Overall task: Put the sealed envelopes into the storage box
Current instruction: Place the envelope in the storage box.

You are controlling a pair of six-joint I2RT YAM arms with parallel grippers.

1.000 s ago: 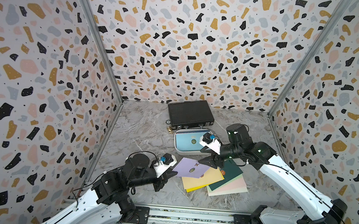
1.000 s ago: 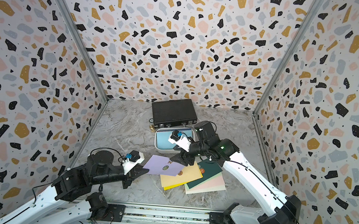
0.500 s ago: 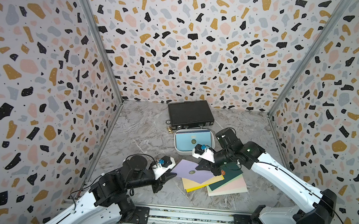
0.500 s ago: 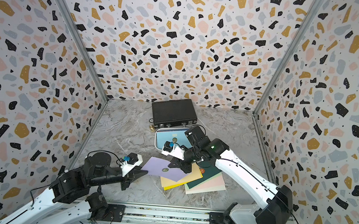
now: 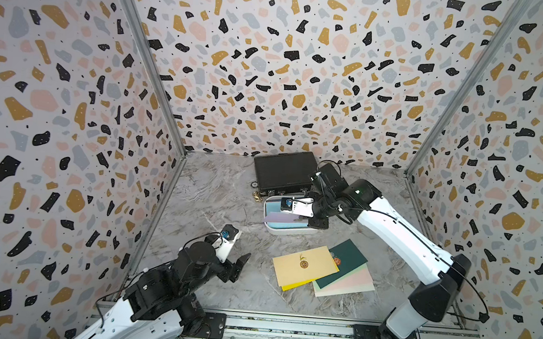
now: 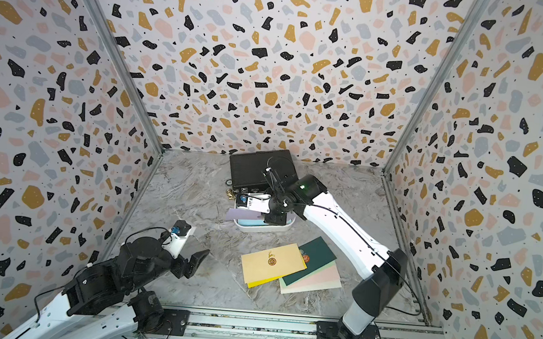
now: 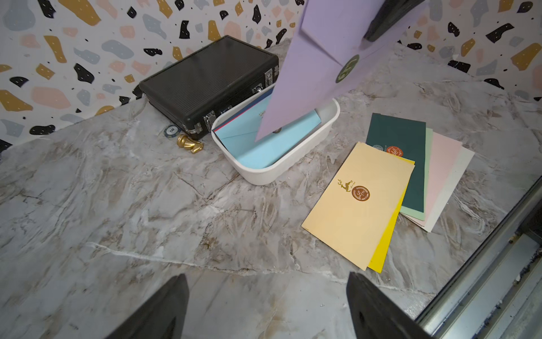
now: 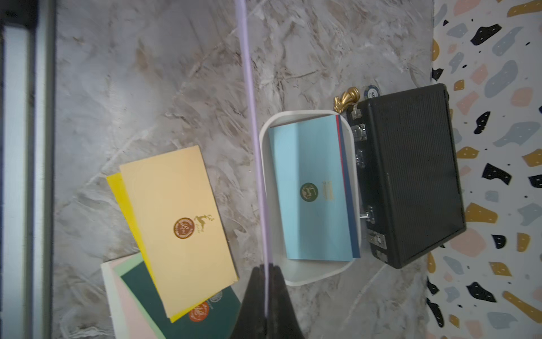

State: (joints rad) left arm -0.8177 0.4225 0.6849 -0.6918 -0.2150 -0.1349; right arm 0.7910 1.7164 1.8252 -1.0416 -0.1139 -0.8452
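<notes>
- lilac envelope [image 7: 316,73] hangs tilted over the storage box [image 7: 281,173], clenched at one end by the right hand [image 8: 266,273]. Its low corner is still above the rim.
- The left wrist view gives its face, flap and round olive seal. The right wrist view gets it edge-on, only a thin lilac line. In both top views it is a pale sliver [image 5: 279,217] jutting from under the arm.
- blue envelope [image 8: 311,190] lies flat on top inside the box, with a dark green seal. Both wrist views show the navy and red edges beneath it.
- A loose fan lies on the tabletop [image 7: 117,205], near the box but apart from it.
- The cream envelope [image 5: 304,263] is uppermost, with a brown seal and gold stag. The yellow envelope [image 7: 381,252] is under it.
- Alongside come the dark green envelope [image 5: 351,258] with an orange seal, then pale green [image 7: 413,213], pink [image 7: 438,170] and off-white [image 7: 448,190] edges.
- left hand [image 7: 267,278] is released, fingers wide apart with nothing between, low over bare tabletop.
- The lower envelopes' seals are covered, and the seal lettering is too small to read. In the top views the right arm hides much of the box.
- black briefcase [image 7: 205,79] sits just behind the box, latches toward it; contact unclear. A gold figurine [image 7: 190,143] and a chip [image 7: 171,130] lie at its corner.
- The tabletop is grey marbled. Terrazzo-print walls [image 5: 289,61] stand on three sides, and a metal rail [image 5: 283,325] runs along the front under both arm bases.
</notes>
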